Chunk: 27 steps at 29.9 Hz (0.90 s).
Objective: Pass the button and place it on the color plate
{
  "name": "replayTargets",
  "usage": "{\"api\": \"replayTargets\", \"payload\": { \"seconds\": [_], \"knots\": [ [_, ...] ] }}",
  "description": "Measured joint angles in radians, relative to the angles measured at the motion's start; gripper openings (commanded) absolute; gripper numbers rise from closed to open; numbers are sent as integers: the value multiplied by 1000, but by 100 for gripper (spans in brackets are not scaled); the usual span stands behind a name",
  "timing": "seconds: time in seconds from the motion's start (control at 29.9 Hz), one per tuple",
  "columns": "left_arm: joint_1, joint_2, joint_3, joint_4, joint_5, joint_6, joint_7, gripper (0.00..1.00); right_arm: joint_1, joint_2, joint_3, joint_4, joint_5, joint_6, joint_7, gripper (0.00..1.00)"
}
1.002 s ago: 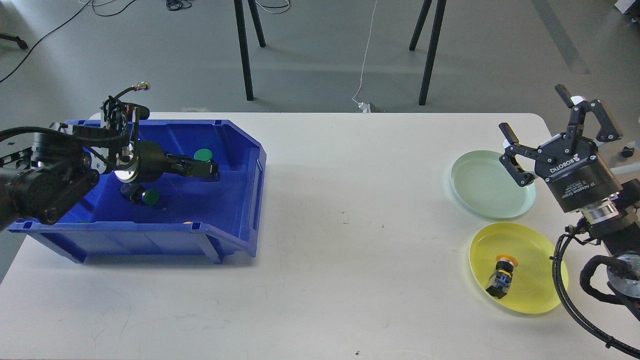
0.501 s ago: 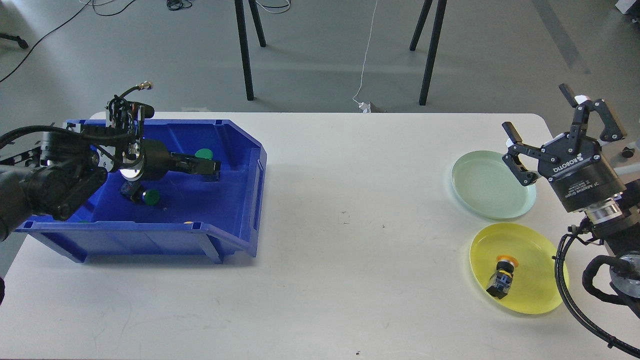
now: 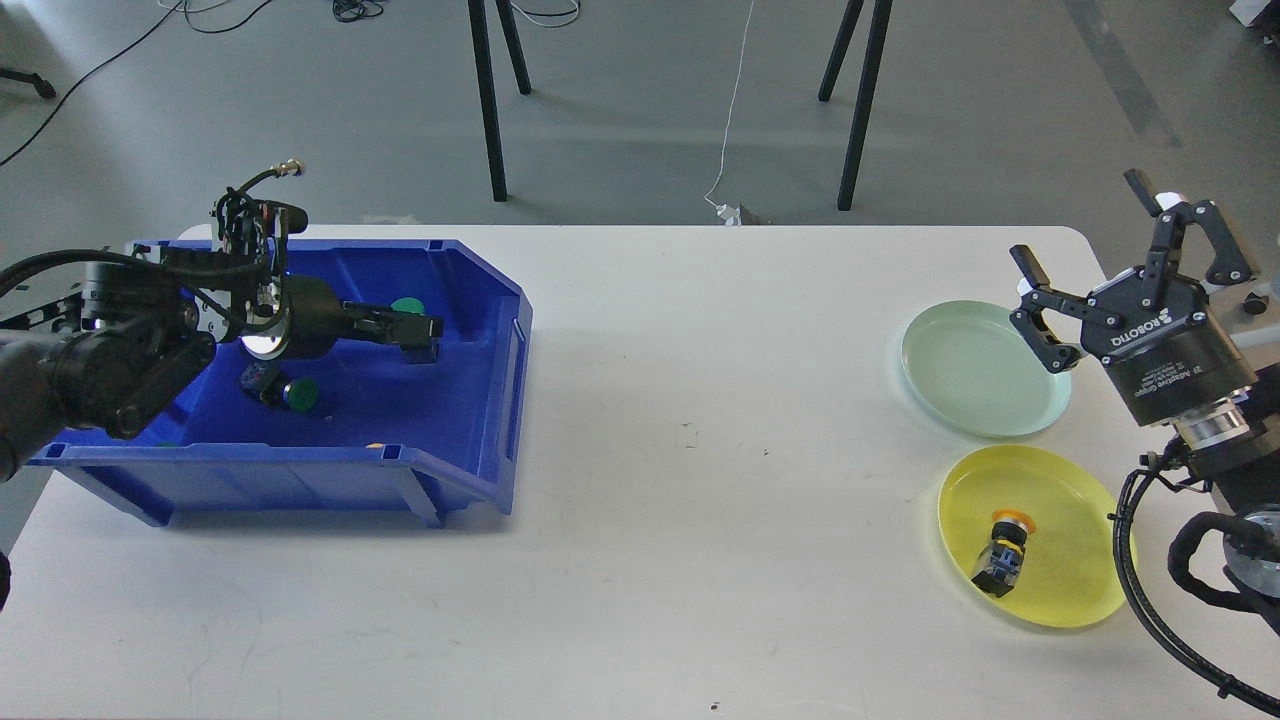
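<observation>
My left gripper (image 3: 418, 333) reaches into the blue bin (image 3: 455, 470) and is shut on a green-capped button (image 3: 405, 305), held just above the bin floor. A second green-capped button (image 3: 298, 393) lies on the bin floor beneath my left wrist. My right gripper (image 3: 1078, 218) is open and empty, raised over the right edge of the pale green plate (image 3: 975, 370), which holds nothing. The yellow plate (image 3: 1070, 500) lies in front of it and carries a yellow-capped button (image 3: 1000, 555) lying on its side.
The white table (image 3: 700, 450) stretches between the bin at the left and the two plates at the right. Black stand legs (image 3: 487, 100) rise from the floor beyond the table's far edge. My right arm's cable (image 3: 1130, 590) hangs by the yellow plate.
My left gripper has shifted slightly sideways inside the bin. My right gripper has drifted a little to the right and stays open.
</observation>
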Motion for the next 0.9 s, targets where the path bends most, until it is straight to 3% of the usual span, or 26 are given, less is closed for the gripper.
{"api": "replayTargets", "payload": {
  "seconds": [0.3,0.7,0.9],
  "knots": [
    [1,-36,0,52,1,0,0,87,0,0,0,0,0,0,0,98],
    [1,-42,2,66,0,0,0,73,-5,-1,0,1,0,0,0,98],
    [1,-44,1,66,-1,0,0,73,-11,-1,0,2,0,0,0,98]
  ]
}}
